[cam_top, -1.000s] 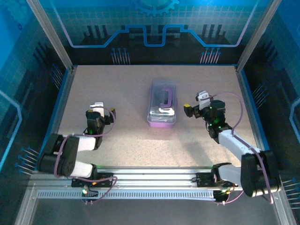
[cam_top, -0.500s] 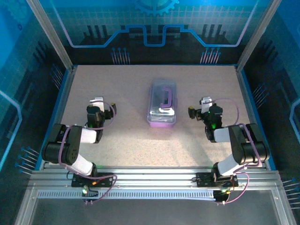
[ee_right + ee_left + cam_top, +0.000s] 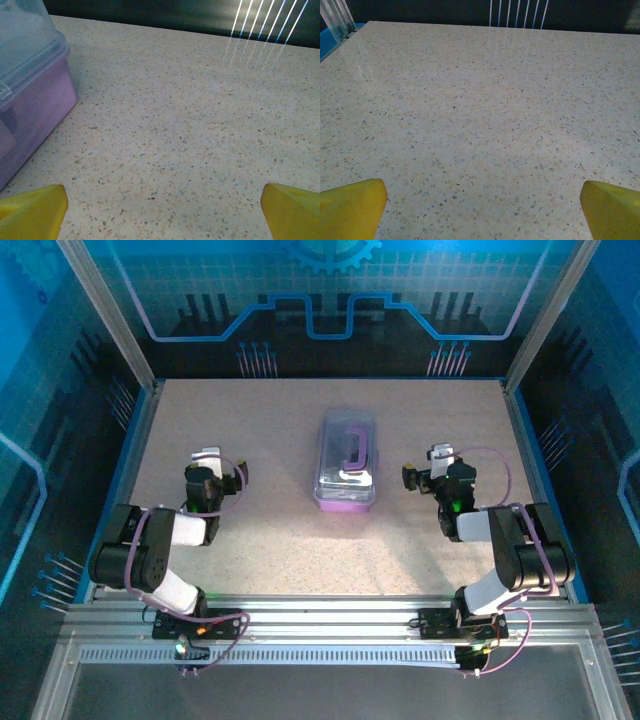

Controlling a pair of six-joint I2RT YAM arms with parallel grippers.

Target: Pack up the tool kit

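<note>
The purple case sits mid-table with its clear lid down and its purple handle lying flat on top. Glare on the lid hides whatever is inside. The speckled surface around the case is open on every side, and nothing stands between it and either arm. Blue-lit panels wall the far side beyond the case, and a metal rail runs along the near edge behind the arm bases.

Compared with a second ago, the case lies in the same spot. The right arm, then stretched out from its base toward the case, is now folded up tight, and its wrist is a little farther from the case's right side. The left arm has drawn its elbow in too, with its wrist barely shifted.

The left gripper rests well to the left of the case, jaws spread wide, yellow fingertips apart over bare table, holding nothing. The right gripper sits near the case's right side, also spread wide and empty. From its wrist camera the case wall stands just left of the left fingertip, not touching
</note>
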